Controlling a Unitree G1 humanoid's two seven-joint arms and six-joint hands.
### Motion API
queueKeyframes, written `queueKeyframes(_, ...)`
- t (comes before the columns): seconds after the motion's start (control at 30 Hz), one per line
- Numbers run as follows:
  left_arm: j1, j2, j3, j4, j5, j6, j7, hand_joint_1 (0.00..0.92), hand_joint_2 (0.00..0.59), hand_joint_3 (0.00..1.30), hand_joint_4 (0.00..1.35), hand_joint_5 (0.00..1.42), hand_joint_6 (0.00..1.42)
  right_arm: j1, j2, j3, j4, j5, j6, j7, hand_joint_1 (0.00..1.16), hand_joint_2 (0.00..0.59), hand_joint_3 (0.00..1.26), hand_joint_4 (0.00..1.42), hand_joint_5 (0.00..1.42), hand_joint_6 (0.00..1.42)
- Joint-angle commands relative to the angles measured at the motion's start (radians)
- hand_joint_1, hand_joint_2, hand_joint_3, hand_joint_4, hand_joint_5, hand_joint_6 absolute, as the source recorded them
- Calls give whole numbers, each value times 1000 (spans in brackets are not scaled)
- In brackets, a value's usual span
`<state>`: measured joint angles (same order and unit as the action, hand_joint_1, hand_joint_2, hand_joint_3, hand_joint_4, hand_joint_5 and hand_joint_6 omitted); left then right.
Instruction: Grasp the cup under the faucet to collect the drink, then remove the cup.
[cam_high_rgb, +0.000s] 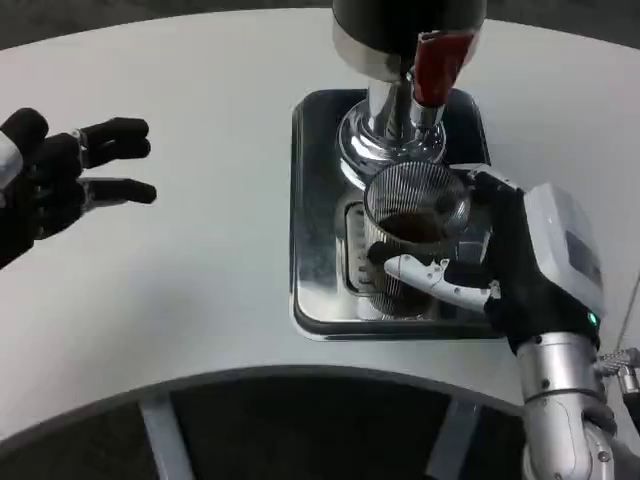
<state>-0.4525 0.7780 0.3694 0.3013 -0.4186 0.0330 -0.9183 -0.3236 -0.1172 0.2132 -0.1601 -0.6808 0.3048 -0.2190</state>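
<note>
Right hand (520, 265) grips the ribbed cup (408, 235) under the faucet (440, 62), above the metal tray (318, 215); left hand (55, 175), fingers spread and holding nothing, hovers above the table at the left.

We see our right hand (500, 265) at lower right, silver forearm rising from the bottom edge, fingers curled closed around what it holds. Our left hand (60, 170) sits at the left edge, fingers spread apart, holding nothing.

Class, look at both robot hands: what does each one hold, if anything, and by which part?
The right hand grips the ribbed clear cup around its side wall, under the faucet. The left hand holds nothing, its fingers apart above the table.
</note>
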Motion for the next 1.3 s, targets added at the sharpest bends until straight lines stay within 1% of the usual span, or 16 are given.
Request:
queueKeyframes(0.03, 27, -10, -15, -23, 17, -23, 10, 0, 134, 184, 103, 269, 85, 59, 0, -1, -25, -1, 34, 36, 997, 312, 902, 1231, 1373, 1424)
queueKeyframes(0.27, 48, -30, -42, -64, 24, -48, 21, 0, 129, 184, 83, 235, 71, 94, 4, 2, -116, -15, 55, 63, 1001, 312, 910, 1234, 1373, 1424)
queueKeyframes(0.4, 69, -47, -59, -99, 38, -73, 26, 0, 125, 166, 53, 188, 47, 109, 6, 1, -168, -26, 69, 81, 1005, 313, 913, 1234, 1382, 1424)
queueKeyframes(0.67, 121, -73, -104, -163, 75, -131, 36, 0, 123, 145, 2, 105, 0, 161, 16, 23, -261, -58, 79, 104, 1008, 310, 913, 1234, 1389, 1424)
queueKeyframes(0.93, 165, -97, -135, -200, 121, -199, 62, 0, 114, 106, 0, 17, 0, 185, 23, 36, -320, -82, 69, 122, 1006, 302, 913, 1234, 1390, 1424)
queueKeyframes(1.0, 176, -105, -137, -207, 137, -224, 74, 0, 113, 79, 0, 3, 0, 186, 23, 36, -328, -85, 64, 125, 1006, 301, 913, 1234, 1390, 1424)
queueKeyframes(1.1, 195, -115, -139, -218, 156, -262, 99, 0, 112, 57, 0, 0, 0, 187, 23, 40, -337, -89, 58, 131, 1006, 301, 914, 1234, 1390, 1424)
queueKeyframes(1.3, 228, -121, -150, -238, 199, -328, 131, 0, 112, 1, 0, 0, 0, 195, 18, 48, -362, -93, 47, 141, 1005, 300, 914, 1249, 1390, 1424)
